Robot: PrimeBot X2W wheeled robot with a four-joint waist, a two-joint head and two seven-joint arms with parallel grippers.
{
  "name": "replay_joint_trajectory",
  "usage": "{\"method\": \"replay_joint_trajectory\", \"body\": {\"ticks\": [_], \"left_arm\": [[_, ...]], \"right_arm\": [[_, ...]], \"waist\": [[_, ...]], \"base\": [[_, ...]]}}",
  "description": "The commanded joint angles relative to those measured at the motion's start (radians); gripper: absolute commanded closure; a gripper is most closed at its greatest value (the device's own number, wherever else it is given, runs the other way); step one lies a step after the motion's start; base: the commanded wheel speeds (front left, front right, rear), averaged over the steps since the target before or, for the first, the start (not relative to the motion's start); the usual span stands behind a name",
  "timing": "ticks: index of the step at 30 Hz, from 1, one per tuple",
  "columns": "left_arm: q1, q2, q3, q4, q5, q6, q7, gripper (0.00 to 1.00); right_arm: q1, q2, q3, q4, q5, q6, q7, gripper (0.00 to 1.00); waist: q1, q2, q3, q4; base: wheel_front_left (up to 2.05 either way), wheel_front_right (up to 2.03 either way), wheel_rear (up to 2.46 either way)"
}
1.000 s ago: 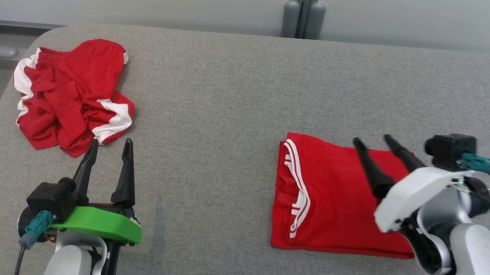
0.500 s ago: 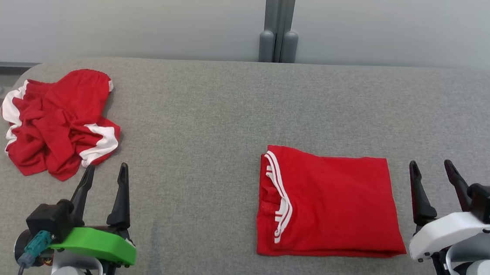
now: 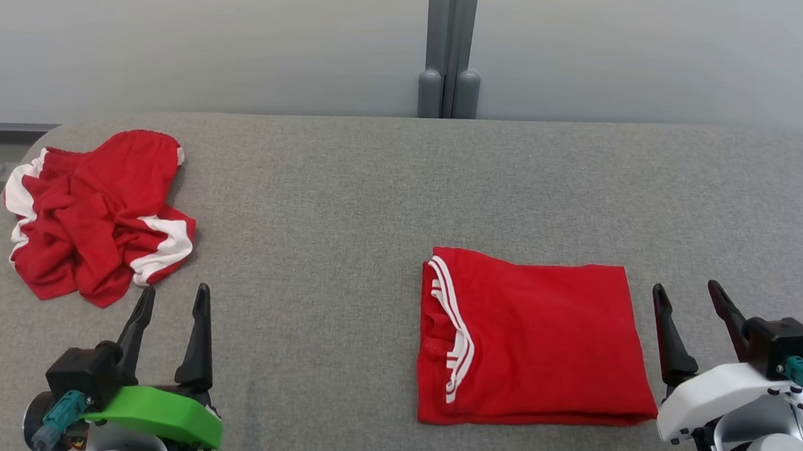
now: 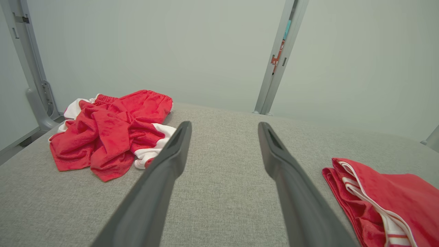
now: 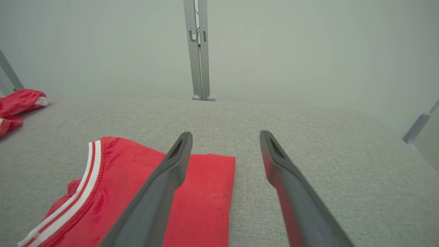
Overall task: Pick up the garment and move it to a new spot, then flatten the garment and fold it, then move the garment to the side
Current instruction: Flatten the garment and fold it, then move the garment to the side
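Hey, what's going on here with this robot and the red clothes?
A two-armed robot is folding laundry on a grey fabric-covered table. A red garment with white stripes lies neatly folded beside the right gripper. A crumpled red-and-white garment sits ahead of the left gripper. Both grippers hold nothing, jaws open.

bare table [image 3: 312,269] between crumpled shorts [image 3: 94,219], folded garment [image 3: 536,340]
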Motion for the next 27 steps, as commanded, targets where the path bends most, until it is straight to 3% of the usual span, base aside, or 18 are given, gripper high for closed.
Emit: {"method": "replay_joint_trajectory", "body": {"ticks": [1, 16, 20, 27], "left_arm": [[0.015, 0.002, 0.004, 0.003, 0.004, -0.002, -0.003, 0.0], [-0.017, 0.0, 0.008, -0.004, 0.016, -0.002, -0.003, 0.0], [-0.041, 0.001, 0.013, -0.031, 0.021, -0.002, -0.003, 0.0], [-0.077, -0.003, -0.006, -0.073, 0.017, -0.002, -0.003, 0.0]], "right_arm": [[-0.012, 0.004, 0.003, 0.003, 0.004, -0.001, -0.006, 0.0], [-0.072, 0.011, -0.005, 0.013, 0.008, -0.001, 0.029, 0.0], [-0.14, 0.013, -0.023, 0.026, 0.028, -0.001, 0.157, 0.0], [-0.234, 0.011, -0.066, 0.137, 0.041, -0.001, 0.474, 0.0]], "waist": [[0.0, 0.0, 0.001, 0.001], [0.0, 0.0, 0.035, -0.001], [0.0, 0.0, 0.08, 0.004], [0.0, 0.0, 0.159, 0.033]], "base": [[0.0, 0.0, 0.0], [0.0, 0.0, 0.0], [0.0, 0.0, 0.0], [0.0, 0.0, 0.0]]}}
